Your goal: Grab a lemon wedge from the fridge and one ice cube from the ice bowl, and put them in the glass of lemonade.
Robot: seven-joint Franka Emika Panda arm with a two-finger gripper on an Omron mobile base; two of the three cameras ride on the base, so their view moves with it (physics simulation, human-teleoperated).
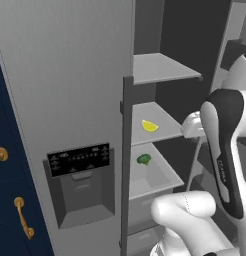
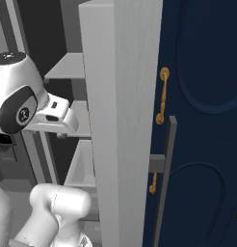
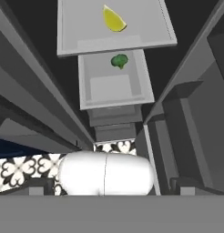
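**Arm reaching towards the open fridge for the lemon wedge**

The fridge (image 1: 70, 100) is standing with one door swung open, and the lemon wedge (image 1: 149, 126) is lying on a middle shelf (image 1: 162, 131), near its centre, with bare shelf all round it. Below it, a small green vegetable (image 1: 143, 159) is sitting in a drawer (image 1: 165, 177).

The wedge is likely handling as a light, soft, wet thing: it may slip or squash, so a gentle pinch across its two flat cut faces, at the thick middle, looks safest.

The gripper (image 1: 191, 125) is hovering out in front of the fridge, short of the shelf and the wedge. Its jaws are spread fully wide and holding nothing. In the hand view, the wedge is showing far up the frame, so the fingers are probably needing to travel further in over the shelf before closing.
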